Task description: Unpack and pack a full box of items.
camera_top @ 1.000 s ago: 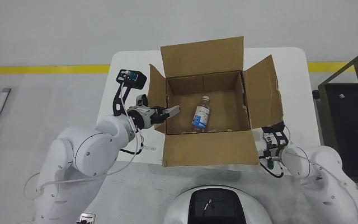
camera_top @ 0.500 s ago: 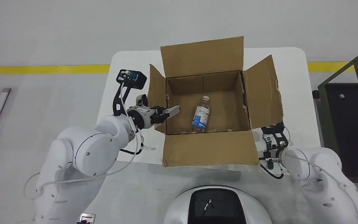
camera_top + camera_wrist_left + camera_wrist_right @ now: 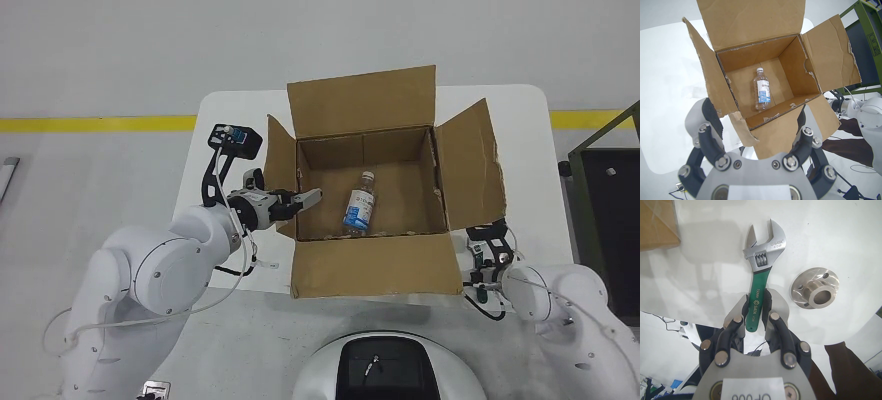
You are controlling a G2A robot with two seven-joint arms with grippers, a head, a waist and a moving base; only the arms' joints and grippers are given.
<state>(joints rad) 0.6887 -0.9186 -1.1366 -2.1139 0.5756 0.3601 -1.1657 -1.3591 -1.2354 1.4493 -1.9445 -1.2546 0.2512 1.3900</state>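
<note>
Open cardboard box on the white table, one bottle inside, a wrench about to be gripped outside.

The clear bottle lies on its side on the box floor. The left gripper hangs at the box's left flap, fingers spread and holding nothing. Beside the box's near right corner, the right gripper is closing around the green handle of the adjustable wrench, which seems to lie on the table, with a metal flange just beside it.

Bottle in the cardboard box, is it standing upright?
No, the bottle lies on its side on the floor of the cardboard box.
</note>
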